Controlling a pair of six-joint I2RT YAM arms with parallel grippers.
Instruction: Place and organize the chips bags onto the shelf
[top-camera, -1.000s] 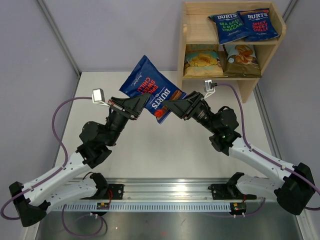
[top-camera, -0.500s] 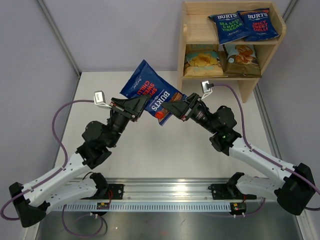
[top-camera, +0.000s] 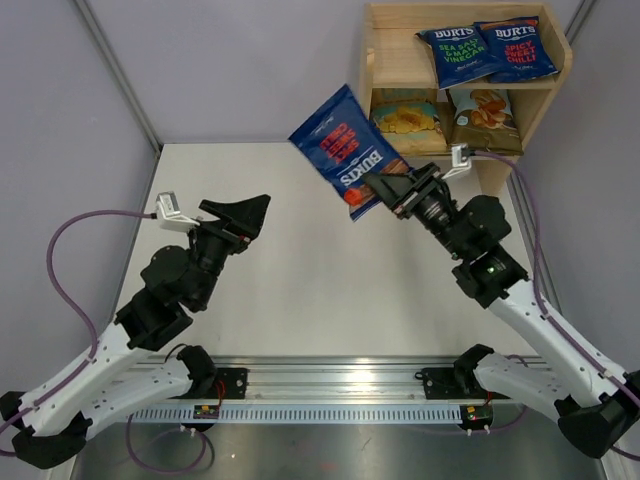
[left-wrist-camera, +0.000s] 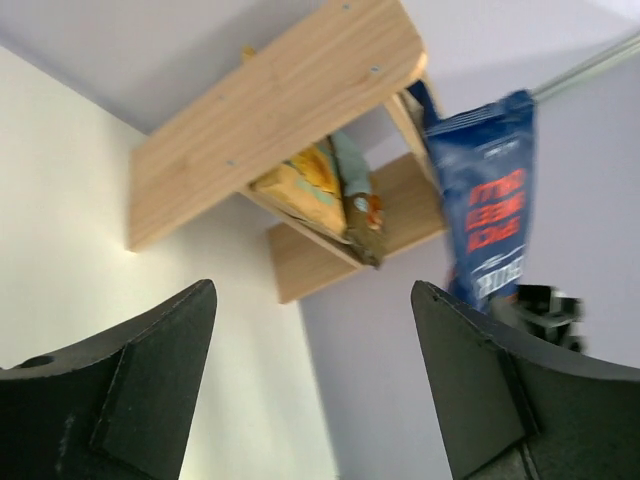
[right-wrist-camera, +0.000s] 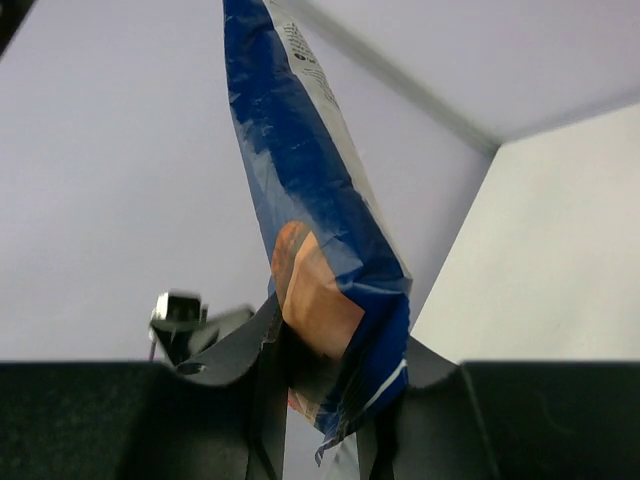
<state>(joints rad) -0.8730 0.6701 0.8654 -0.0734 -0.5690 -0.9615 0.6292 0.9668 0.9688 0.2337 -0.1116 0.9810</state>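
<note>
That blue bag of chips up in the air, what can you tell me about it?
The blue Burts chips bag is a small, crinkly, glossy packet, dark blue with a red label and white lettering. It hangs in the air in front of the wooden shelf, tilted, lettering upside down from above. Only the right gripper touches it, pinching its lower corner between two black fingers. The left gripper stands apart, open and empty. The bag looks sealed and puffy.

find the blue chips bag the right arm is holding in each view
Top external: blue chips bag upper middle, left of the shelf, in the right gripper.
Left wrist: bag right of centre.
Right wrist: bag centre, pinched at its bottom.
Shared landmark: the shelf, absent from right wrist.
</note>
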